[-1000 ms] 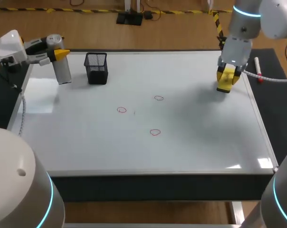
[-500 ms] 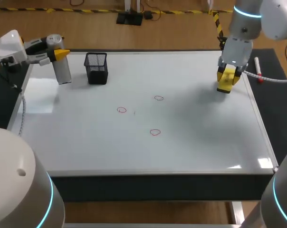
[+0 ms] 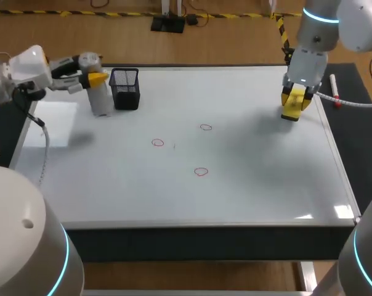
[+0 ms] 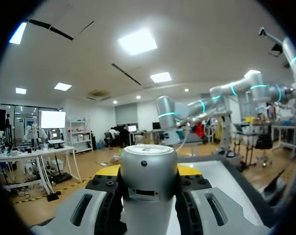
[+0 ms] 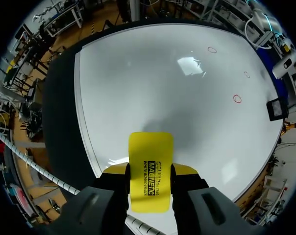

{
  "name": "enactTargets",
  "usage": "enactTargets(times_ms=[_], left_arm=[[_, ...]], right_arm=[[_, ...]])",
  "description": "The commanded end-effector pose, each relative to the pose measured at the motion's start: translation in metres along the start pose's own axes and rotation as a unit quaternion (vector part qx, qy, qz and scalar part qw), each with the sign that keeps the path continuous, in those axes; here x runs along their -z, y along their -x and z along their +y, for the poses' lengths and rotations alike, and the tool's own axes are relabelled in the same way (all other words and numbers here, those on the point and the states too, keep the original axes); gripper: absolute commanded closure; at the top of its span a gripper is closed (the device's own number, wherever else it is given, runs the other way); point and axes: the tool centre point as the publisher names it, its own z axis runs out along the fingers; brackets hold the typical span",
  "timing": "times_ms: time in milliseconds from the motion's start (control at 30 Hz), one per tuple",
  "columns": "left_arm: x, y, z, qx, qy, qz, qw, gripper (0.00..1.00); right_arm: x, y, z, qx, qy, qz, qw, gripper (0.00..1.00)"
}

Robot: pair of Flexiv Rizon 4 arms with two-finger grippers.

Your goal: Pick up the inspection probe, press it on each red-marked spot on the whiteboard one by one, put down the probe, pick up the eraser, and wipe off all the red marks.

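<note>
A silver cylindrical probe (image 3: 100, 98) hangs upright over the whiteboard's (image 3: 254, 185) far left part, just left of the mesh cup. My left gripper (image 3: 93, 78) is shut on the probe's top end (image 4: 148, 174), with its yellow tips (image 4: 187, 169) on either side. Three small red circles lie mid-board (image 3: 157, 143), (image 3: 206, 127), (image 3: 201, 172); the right wrist view shows them far ahead (image 5: 237, 99). Low over the board's far right part, my right gripper (image 3: 294, 98) is shut on the yellow eraser (image 5: 149, 169).
A black mesh pen cup (image 3: 125, 88) stands at the back left, close beside the probe. A red-and-white marker (image 3: 335, 91) lies off the board's right edge, near a white cable. The board's raised frame (image 3: 204, 224) runs along the front.
My left arm has carried the probe to the right, from the board's left edge to right beside the mesh cup. The right arm and eraser have not moved.
</note>
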Motion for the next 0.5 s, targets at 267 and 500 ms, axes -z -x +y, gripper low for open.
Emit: enactTargets(times_ms=[267, 500], left_arm=[[-0.052, -0.062, -0.005, 0.002, 0.003, 0.011, 1.000, 1.00], [-0.073, -0.085, 0.005, 0.018, -0.012, 0.024, 0.999, 1.00]], right_arm=[[0.001, -0.001, 0.000, 0.001, -0.001, 0.001, 1.000, 1.00], [0.001, -0.001, 0.000, 0.001, -0.001, 0.001, 1.000, 1.00]])
